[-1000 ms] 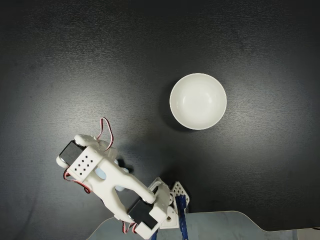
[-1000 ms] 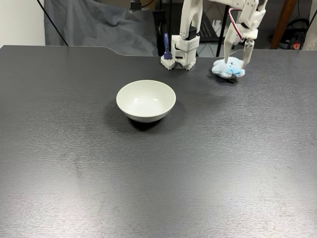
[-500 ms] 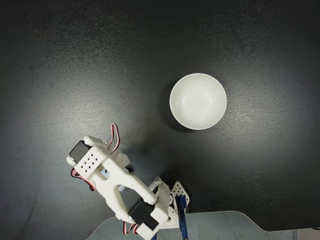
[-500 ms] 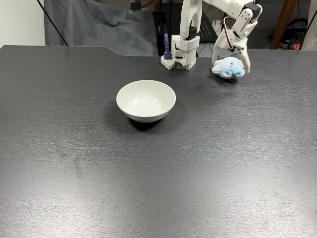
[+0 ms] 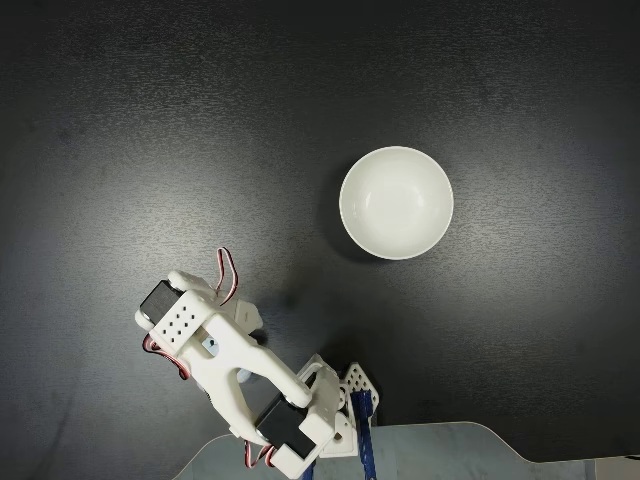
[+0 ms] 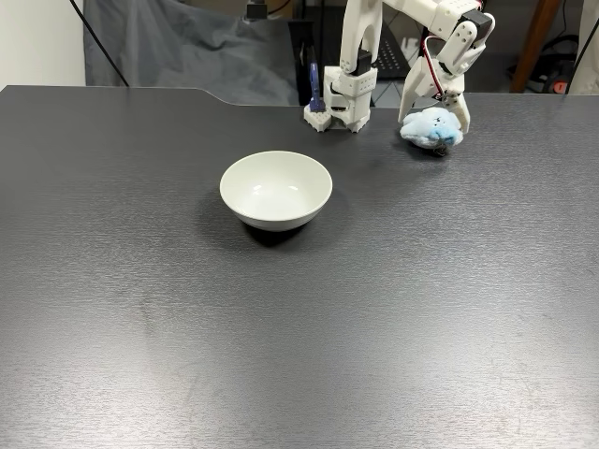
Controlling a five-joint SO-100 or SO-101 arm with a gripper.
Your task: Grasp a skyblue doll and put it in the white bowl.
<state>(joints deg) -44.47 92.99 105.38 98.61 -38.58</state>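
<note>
The skyblue doll (image 6: 432, 128) lies on the dark table at the back right, to the right of the arm's base. My gripper (image 6: 435, 122) hangs over it, open, with one white finger on each side of the plush; whether the fingers press it is unclear. The white bowl (image 6: 275, 187) stands upright with nothing inside, to the front left of the doll and well apart from it. Seen from above in a fixed view, the bowl (image 5: 396, 202) is at the centre right. The white arm (image 5: 215, 360) at the lower left covers the doll there.
The arm's base (image 6: 343, 101) is fixed at the table's back edge, with a blue clamp (image 6: 314, 86) beside it. Grey cloth (image 6: 187, 51) and chair legs stand behind the table. Wide dark tabletop (image 6: 299, 337) lies in front of the bowl.
Over the last second the gripper came down from above the doll and its fingers spread to either side of it. In the last half second it barely moved. Bowl and doll stayed put.
</note>
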